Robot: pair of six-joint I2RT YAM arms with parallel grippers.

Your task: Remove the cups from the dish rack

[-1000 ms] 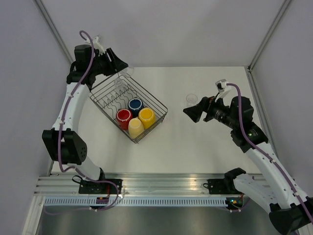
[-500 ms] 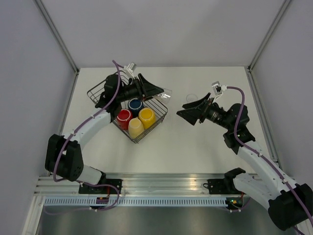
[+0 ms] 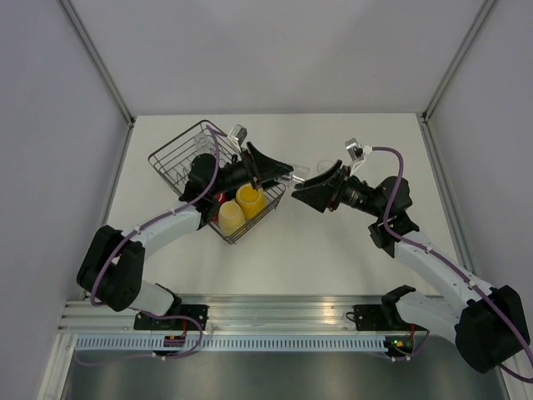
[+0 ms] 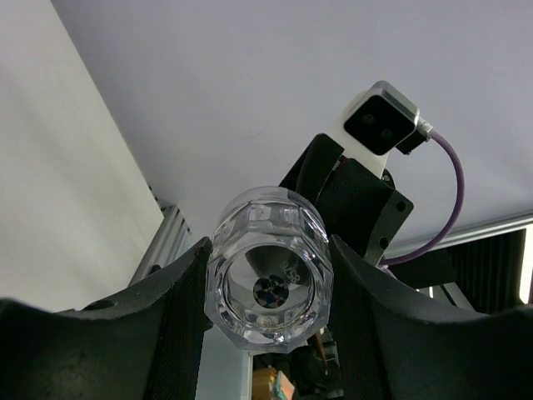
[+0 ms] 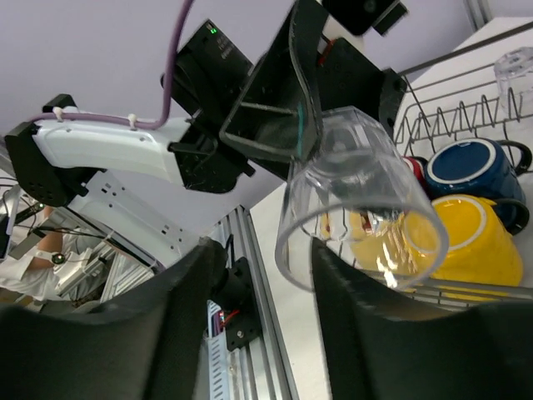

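Note:
My left gripper (image 3: pixel 287 172) is shut on a clear glass tumbler (image 3: pixel 293 176), holding it in the air just right of the dish rack (image 3: pixel 171 158). In the left wrist view the tumbler (image 4: pixel 268 287) sits base-on between both fingers. My right gripper (image 3: pixel 303 186) is open right at its mouth. The right wrist view shows the tumbler's (image 5: pixel 358 196) rim lying against the right finger (image 5: pixel 375 325), with a gap to the left finger (image 5: pixel 179 325). The rack (image 5: pixel 450 117) holds the blue mug (image 5: pixel 470 165), orange-yellow mug (image 3: pixel 250 198), pale yellow mug (image 3: pixel 231 217), red mug (image 5: pixel 414 171) and another tumbler (image 3: pixel 202 143).
A third tumbler (image 3: pixel 326 165) stands on the white table (image 3: pixel 333 242) behind my right gripper. Grey walls close the table at the back and sides. The aluminium rail (image 3: pixel 275 321) with both arm bases runs along the near edge.
My left arm swung right from the rack's back corner, carrying the tumbler across the rack. My right gripper moved left to meet it and its jaws narrowed.

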